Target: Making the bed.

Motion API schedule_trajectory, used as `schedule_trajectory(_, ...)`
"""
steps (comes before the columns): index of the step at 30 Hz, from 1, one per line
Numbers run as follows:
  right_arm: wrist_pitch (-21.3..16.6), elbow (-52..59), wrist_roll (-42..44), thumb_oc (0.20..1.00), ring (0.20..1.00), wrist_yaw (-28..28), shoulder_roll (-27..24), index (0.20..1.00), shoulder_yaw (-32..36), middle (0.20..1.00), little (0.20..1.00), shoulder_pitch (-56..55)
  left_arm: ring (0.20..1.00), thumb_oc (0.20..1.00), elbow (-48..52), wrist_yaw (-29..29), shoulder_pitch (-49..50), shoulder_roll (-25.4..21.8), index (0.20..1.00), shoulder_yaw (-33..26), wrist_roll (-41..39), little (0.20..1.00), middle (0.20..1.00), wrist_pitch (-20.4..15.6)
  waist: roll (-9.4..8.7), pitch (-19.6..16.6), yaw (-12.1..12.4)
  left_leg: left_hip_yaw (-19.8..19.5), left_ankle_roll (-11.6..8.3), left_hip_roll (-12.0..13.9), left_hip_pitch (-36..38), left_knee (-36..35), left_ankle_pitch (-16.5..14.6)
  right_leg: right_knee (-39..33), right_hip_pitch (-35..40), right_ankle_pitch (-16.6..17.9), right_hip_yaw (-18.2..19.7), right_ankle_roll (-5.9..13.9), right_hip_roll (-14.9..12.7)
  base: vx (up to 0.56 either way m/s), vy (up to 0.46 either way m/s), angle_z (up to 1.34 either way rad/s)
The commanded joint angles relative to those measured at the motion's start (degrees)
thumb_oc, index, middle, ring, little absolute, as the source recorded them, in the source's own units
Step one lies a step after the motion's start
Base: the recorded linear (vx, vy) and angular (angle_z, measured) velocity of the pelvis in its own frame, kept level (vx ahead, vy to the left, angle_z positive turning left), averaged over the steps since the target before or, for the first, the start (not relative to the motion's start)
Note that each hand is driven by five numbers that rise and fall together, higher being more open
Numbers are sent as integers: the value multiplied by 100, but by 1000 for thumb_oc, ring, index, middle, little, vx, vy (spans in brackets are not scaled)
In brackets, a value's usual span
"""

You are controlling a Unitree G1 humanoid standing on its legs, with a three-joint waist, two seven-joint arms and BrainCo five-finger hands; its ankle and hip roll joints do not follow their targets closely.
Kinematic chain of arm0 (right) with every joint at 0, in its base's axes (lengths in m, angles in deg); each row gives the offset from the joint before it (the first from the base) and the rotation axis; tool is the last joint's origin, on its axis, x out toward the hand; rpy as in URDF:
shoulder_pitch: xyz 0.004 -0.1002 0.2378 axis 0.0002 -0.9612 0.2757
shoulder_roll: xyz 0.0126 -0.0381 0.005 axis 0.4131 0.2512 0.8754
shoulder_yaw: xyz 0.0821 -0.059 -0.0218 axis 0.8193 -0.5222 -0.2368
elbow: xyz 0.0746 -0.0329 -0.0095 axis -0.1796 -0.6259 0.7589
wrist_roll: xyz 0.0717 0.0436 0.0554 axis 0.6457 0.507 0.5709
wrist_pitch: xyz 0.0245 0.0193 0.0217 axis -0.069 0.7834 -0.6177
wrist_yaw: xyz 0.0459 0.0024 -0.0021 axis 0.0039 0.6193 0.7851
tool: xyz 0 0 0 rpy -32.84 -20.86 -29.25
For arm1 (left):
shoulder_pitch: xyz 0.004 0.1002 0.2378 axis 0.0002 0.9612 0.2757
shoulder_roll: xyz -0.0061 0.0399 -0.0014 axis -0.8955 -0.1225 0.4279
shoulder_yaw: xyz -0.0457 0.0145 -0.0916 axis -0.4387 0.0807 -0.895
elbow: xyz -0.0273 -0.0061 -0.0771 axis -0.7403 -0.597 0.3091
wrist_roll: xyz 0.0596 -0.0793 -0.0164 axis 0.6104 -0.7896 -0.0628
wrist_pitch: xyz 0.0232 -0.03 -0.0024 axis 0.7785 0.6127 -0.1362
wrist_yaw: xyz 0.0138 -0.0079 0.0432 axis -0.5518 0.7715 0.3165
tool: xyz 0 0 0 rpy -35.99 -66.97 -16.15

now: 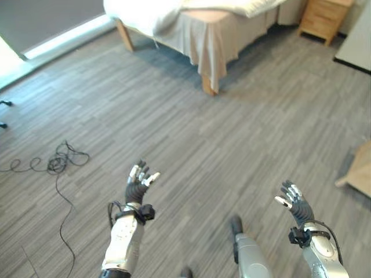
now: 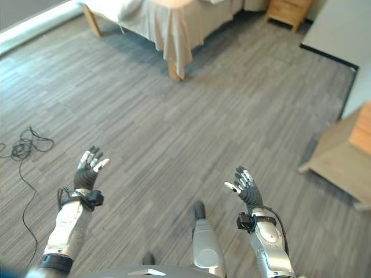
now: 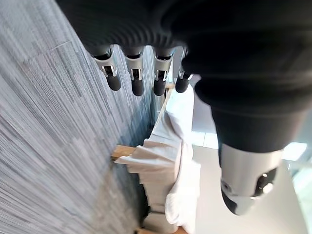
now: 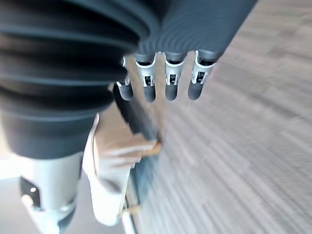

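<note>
Open floor ahead, bed well off at the far side

Both hands, left hand [image 1: 139, 180] and right hand [image 1: 293, 202], hang with fingers spread over bare grey plank floor [image 1: 232, 139], touching nothing. Far ahead stands the bed [image 1: 197, 23], its sheet draped over the corner leg. A wooden nightstand [image 1: 324, 17] flanks it; low wooden furniture, possibly a platform [image 2: 348, 156], sits right.

One bed [image 1: 197, 23] stands on the grey plank floor [image 1: 232, 145], with one white duvet [image 1: 151, 11] and one beige sheet [image 1: 211, 43]. One wooden nightstand [image 1: 324, 17]. Two raised hands: left hand [image 1: 139, 182], right hand [image 1: 294, 202].
</note>
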Motion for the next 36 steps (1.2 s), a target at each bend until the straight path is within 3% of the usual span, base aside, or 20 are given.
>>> schedule_trajectory(1, -375, 457, 614, 1000, 1000, 181, -323, 1000, 63, 1000, 1000, 117, 1000, 1000, 333, -198, -385, -190, 1000, -256, -280, 1000, 1000, -307, -257, 83, 38, 192, -441, 73, -590, 3106, 2188, -804, 714, 454, -36, 2, -120, 641, -633, 26)
schedule_trajectory(4, -376, 362, 456, 1000, 1000, -40, -514, 1000, 171, 1000, 1000, 173, 1000, 1000, 449, -268, -356, -154, 1000, -226, -483, 1000, 1000, -297, -514, 366, 448, 433, -296, -10, -1686, 4029, 1781, -1077, 1464, 204, 29, -174, -97, 486, -444, 15)
schedule_trajectory(7, -409, 324, 547, 1000, 1000, -127, -520, 1000, 281, 1000, 1000, 217, 1000, 1000, 486, -252, -340, -79, 1000, -292, -619, 1000, 1000, -426, -575, 378, 628, 775, -384, 52, -2309, 3537, 1683, -1339, 1912, 108, -69, -159, -149, 419, -143, -2)
schedule_trajectory(8, -481, 291, 637, 1000, 1000, -126, -440, 1000, 351, 1000, 1000, 201, 1000, 1000, 462, -234, -257, 125, 1000, -419, -1101, 1000, 1000, -586, -552, 296, 784, 894, -470, 5, -2507, 2739, 1740, -1491, 2205, -13, -74, -113, -133, 349, -48, -5)
schedule_trajectory(9, -482, 291, 637, 1000, 1000, -125, -442, 1000, 350, 1000, 1000, 195, 1000, 1000, 461, -239, -251, 125, 1000, -418, -1108, 1000, 1000, -589, -563, 303, 781, 899, -469, -11, -2477, 2716, 1741, -1501, 2230, -20, -77, -109, -148, 733, -33, -11)
schedule_trajectory(10, -483, 290, 538, 1000, 1000, -158, -401, 1000, 365, 1000, 1000, 112, 1000, 1000, 462, -20, -92, 316, 1000, -668, -1361, 1000, 1000, -709, -478, 190, 970, 919, -475, -225, -2567, 1434, 1873, -1568, 2486, -164, -77, -67, -26, 400, 15, -10)
schedule_trajectory(11, -483, 292, 536, 1000, 1000, -159, -401, 1000, 362, 1000, 1000, 104, 1000, 1000, 470, -15, -79, 318, 1000, -666, -1357, 1000, 1000, -707, -502, 204, 965, 931, -471, -258, -2506, 1378, 1887, -1580, 2527, -178, -82, -60, -57, 807, 44, -24)
schedule_trajectory(12, -459, 204, 487, 1000, 1000, -124, -327, 1000, 320, 1000, 1000, 100, 1000, 1000, 481, 56, 74, 338, 1000, -906, -1266, 1000, 1000, -720, -392, 88, 1162, 684, -487, -542, -2465, 236, 2072, -1706, 2892, -315, -23, 24, 79, 434, 29, -22)
schedule_trajectory(15, -353, 204, 319, 1000, 1000, -10, -285, 1000, 315, 1000, 1000, 79, 1000, 1000, 435, 168, 208, 248, 1000, -1159, -832, 1000, 1000, -690, -363, -121, 1271, 795, -538, -644, -2365, -357, 2352, -1792, 3365, -458, -10, 112, 79, 704, 65, -27)
schedule_trajectory(18, -318, 242, 230, 1000, 1000, 83, -198, 1000, 294, 1000, 1000, 29, 1000, 1000, 374, 157, 256, 210, 1000, -1263, -638, 1000, 1000, -668, -410, -305, 1252, 1016, -375, -717, -2180, -229, 2168, -1736, 3524, -544, 60, 179, 10, 332, 72, -44)
schedule_trajectory(20, -274, 216, 19, 1000, 1000, 65, -156, 1000, 245, 1000, 1000, 29, 1000, 1000, 354, 211, 292, 117, 1000, -1241, -312, 1000, 1000, -602, -538, -462, 1265, 1119, -170, -864, -2030, -148, 1959, -1266, 3453, -281, 69, 390, -258, 523, 196, -31)
schedule_trajectory(21, -306, 266, 290, 1000, 1000, 70, -10, 1000, 136, 1000, 1000, 154, 1000, 1000, 417, 297, 221, 9, 1000, -1190, -226, 1000, 1000, -581, -572, -430, 1229, 1246, 75, -952, -1700, -249, 1739, 160, 2950, 706, 170, 736, -427, 394, 197, -51)
schedule_trajectory(22, -308, 263, 291, 1000, 1000, 70, -8, 1000, 137, 1000, 1000, 161, 1000, 1000, 417, 298, 215, 6, 1000, -1192, -226, 1000, 1000, -579, -567, -447, 1271, 1287, 77, -931, -1722, -253, 1746, 193, 2890, 709, 221, 739, -417, 303, 219, -61)
schedule_trajectory(24, -302, 278, 321, 1000, 1000, 93, 71, 1000, -65, 1000, 1000, 367, 1000, 1000, 413, 350, 81, -165, 1000, -1099, -116, 1000, 1000, -514, -406, -217, 1163, 1306, 211, -855, -1248, -396, 1554, 1442, 2125, 1237, 113, 876, -447, 219, 197, -48)
schedule_trajectory(25, -287, 265, 267, 1000, 1000, 74, 93, 1000, -141, 1000, 1000, 410, 1000, 1000, 435, 365, 42, -216, 1000, -1044, -21, 1000, 1000, -479, -347, -137, 1126, 1339, 255, -830, -1053, -400, 1425, 1655, 1936, 1208, -96, 822, -590, 440, 272, -6)
schedule_trajectory(26, -228, 285, 245, 1000, 1000, 82, 162, 1000, -245, 1000, 1000, 461, 1000, 1000, 396, 296, 7, -293, 1000, -1005, 23, 1000, 1000, -415, -268, -69, 1063, 1397, 323, -820, -691, -450, 1209, 1776, 1551, 1215, -585, 696, -1031, 504, 222, 20)
schedule_trajectory(29, -132, 323, 231, 1000, 1000, 181, 123, 1000, -156, 1000, 1000, 302, 1000, 1000, 382, 157, 127, -338, 1000, -937, 89, 1000, 1000, -301, -209, -12, 828, 1254, 253, -808, -288, -530, 976, 1137, 1066, 969, -824, 660, -964, 469, 72, 23)
schedule_trajectory(32, -148, 278, 255, 1000, 1000, 80, 118, 1000, -16, 1000, 1000, 194, 1000, 1000, 300, 169, 136, -308, 1000, -811, 140, 1000, 1000, -170, -285, 21, 559, 1005, 146, -964, 75, -594, 670, -232, 689, 862, -602, 654, -578, 438, -36, 51)
schedule_trajectory(34, -137, 310, 249, 1000, 1000, 49, 116, 1000, 11, 1000, 1000, 130, 1000, 1000, 283, 183, 122, -286, 1000, -811, 151, 1000, 1000, -153, -264, 33, 473, 932, 67, -938, 265, -594, 525, -887, 709, 981, -609, 716, -472, 446, -62, 46)
schedule_trajectory(36, -73, 350, 93, 1000, 1000, 87, 80, 1000, -9, 1000, 1000, 82, 1000, 1000, 223, 221, -3, -257, 1000, -854, 222, 1000, 1000, -156, -295, -9, 350, 865, -103, -875, 556, -594, 341, -1922, 460, 1251, -991, 858, -467, 540, -96, 58)
